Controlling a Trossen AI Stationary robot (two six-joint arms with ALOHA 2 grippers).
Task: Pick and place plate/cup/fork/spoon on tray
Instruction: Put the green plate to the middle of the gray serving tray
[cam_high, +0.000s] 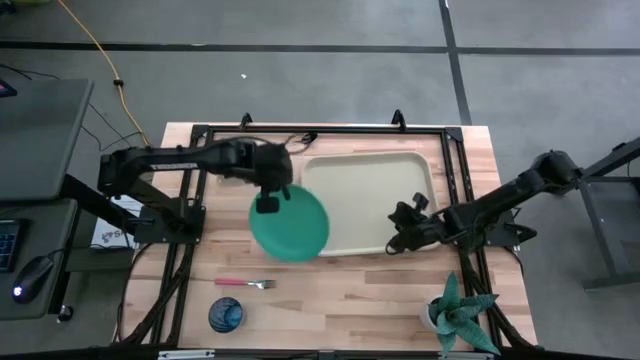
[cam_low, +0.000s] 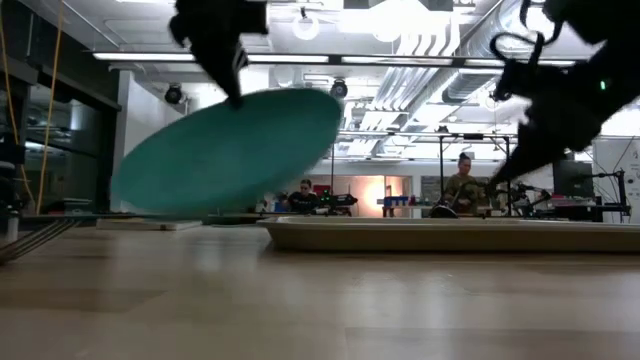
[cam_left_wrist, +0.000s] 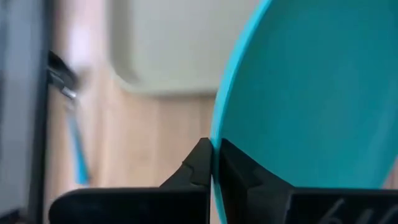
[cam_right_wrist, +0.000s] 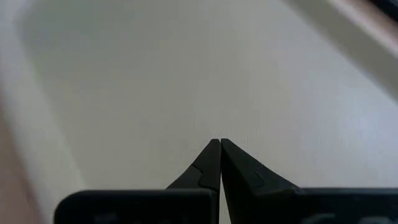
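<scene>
The teal plate (cam_high: 292, 225) hangs tilted above the table, partly over the left end of the beige tray (cam_high: 375, 180). My left gripper (cam_high: 268, 203) is shut on the plate's rim. My right gripper (cam_high: 398, 238) hovers shut over the tray's near right part and holds nothing; its wrist view shows the shut gripper (cam_right_wrist: 219, 144) above the bare tray floor (cam_right_wrist: 186, 74). The red-handled fork (cam_high: 243, 283) and the dark-blue cup (cam_high: 226, 315) rest on the table near the front edge. The blue-handled spoon (cam_left_wrist: 78, 152) lies on the wood beside the tray. My left gripper pinches the plate's rim (cam_left_wrist: 214, 140) between its two fingers, one on each face of the plate. The fingers come from above, slanting down, at the plate's far left edge (cam_low: 236, 98). The plate (cam_low: 230, 150) hangs tilted below them, clear of the table.
A potted plant (cam_high: 460, 315) stands at the table's near right corner. A dark frame (cam_high: 190, 180) runs along the table's edges. People sit in the room behind the table (cam_low: 462, 180).
</scene>
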